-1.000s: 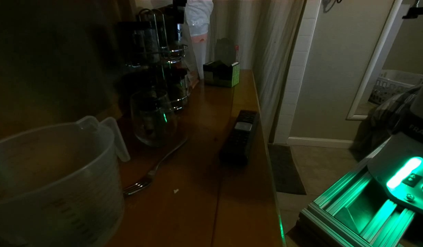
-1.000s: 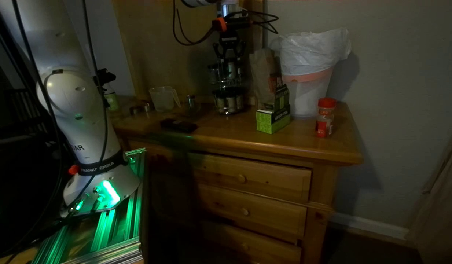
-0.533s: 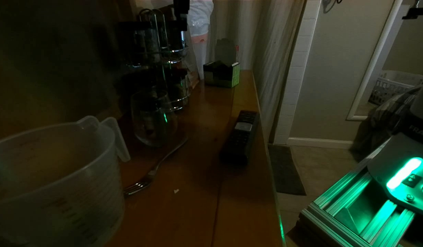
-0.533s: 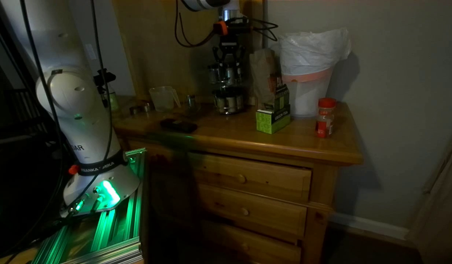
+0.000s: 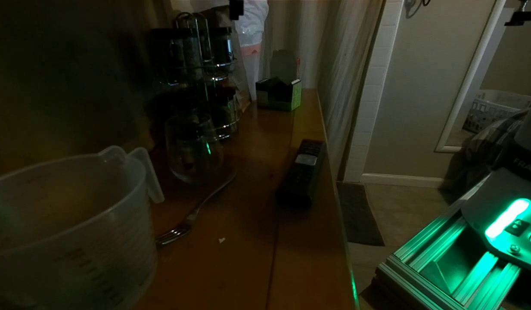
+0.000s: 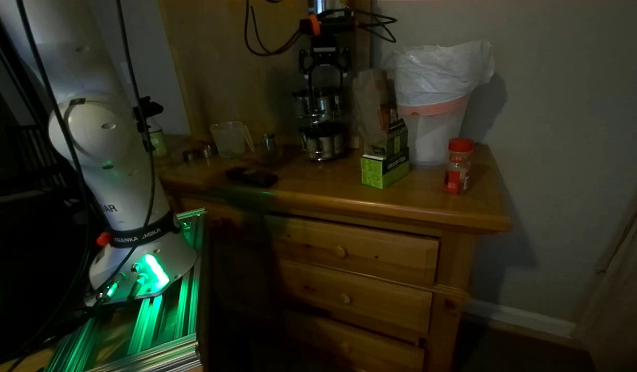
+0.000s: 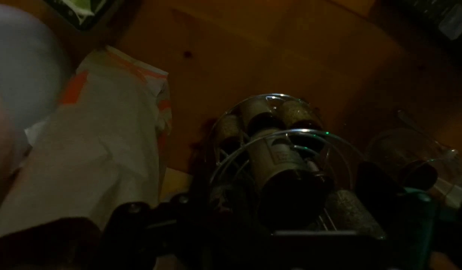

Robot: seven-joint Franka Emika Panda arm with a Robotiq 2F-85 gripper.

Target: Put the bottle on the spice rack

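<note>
Jaws parted near the spice rack (image 7: 305, 131); paper bag (image 7: 107, 146), glass (image 5: 194, 157) flank it.

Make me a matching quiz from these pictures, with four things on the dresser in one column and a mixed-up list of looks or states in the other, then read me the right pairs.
Column one:
1. spice rack
2. fork
3. tea box
4. measuring jug

Column two:
A. silvery, lying flat
B. translucent, with a side handle
C. carrying jars on two levels
D. green and black

Right pairs: 1-C; 2-A; 3-D; 4-B
</note>
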